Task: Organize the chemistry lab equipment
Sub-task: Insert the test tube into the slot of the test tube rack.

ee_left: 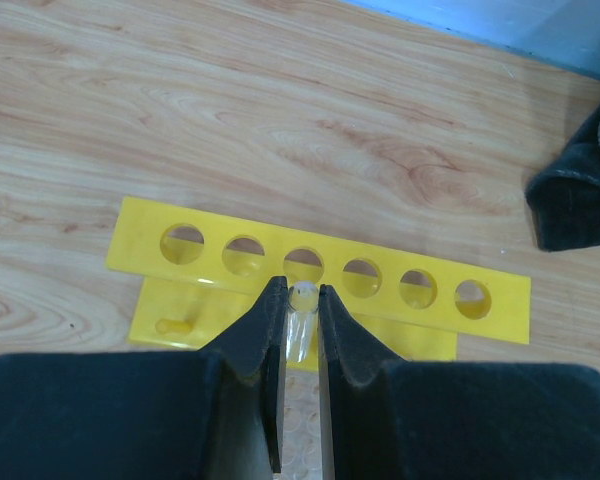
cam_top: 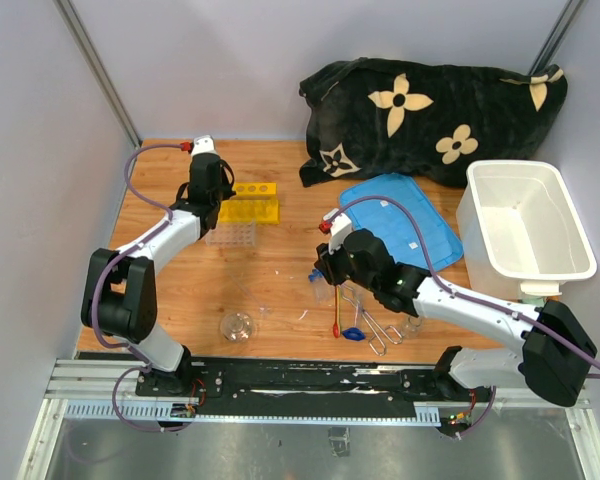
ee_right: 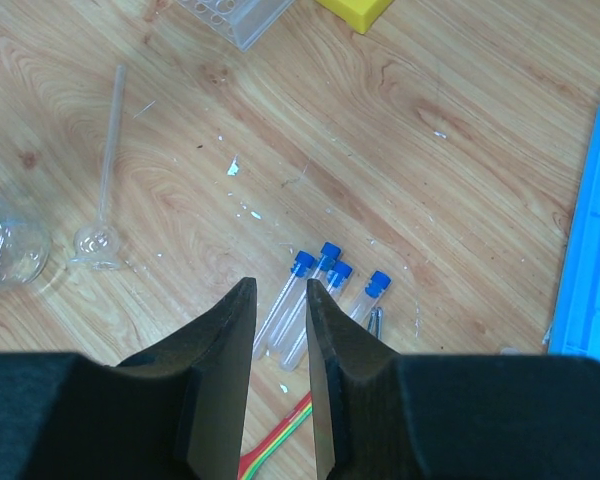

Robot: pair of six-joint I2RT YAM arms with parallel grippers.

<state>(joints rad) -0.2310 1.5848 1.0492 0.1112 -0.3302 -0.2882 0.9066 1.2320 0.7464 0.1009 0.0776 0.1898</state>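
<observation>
My left gripper (ee_left: pixel 302 290) is shut on a clear test tube (ee_left: pixel 300 325), whose rounded end hangs just in front of the third hole of the yellow rack (ee_left: pixel 140 245). Seen from the top, that gripper (cam_top: pixel 208 200) stands by the rack (cam_top: pixel 255 205) at the back left. My right gripper (ee_right: pixel 280 285) is open and empty, hovering over several blue-capped test tubes (ee_right: pixel 338 271) lying side by side on the wood. A red-handled spatula (ee_right: pixel 280 440) and the tongs' tip (ee_right: pixel 376 318) lie close to them. From above, the right gripper (cam_top: pixel 325 275) is mid-table.
A clear tube rack (cam_top: pixel 230 235) sits in front of the yellow one. A glass flask (cam_top: pixel 238 326) and a small funnel (ee_right: pixel 105 240) lie front left, metal tongs (cam_top: pixel 380 325) front centre. White tub (cam_top: pixel 470 225), blue lid (cam_top: pixel 400 220) and black flowered cloth (cam_top: pixel 430 110) fill the right.
</observation>
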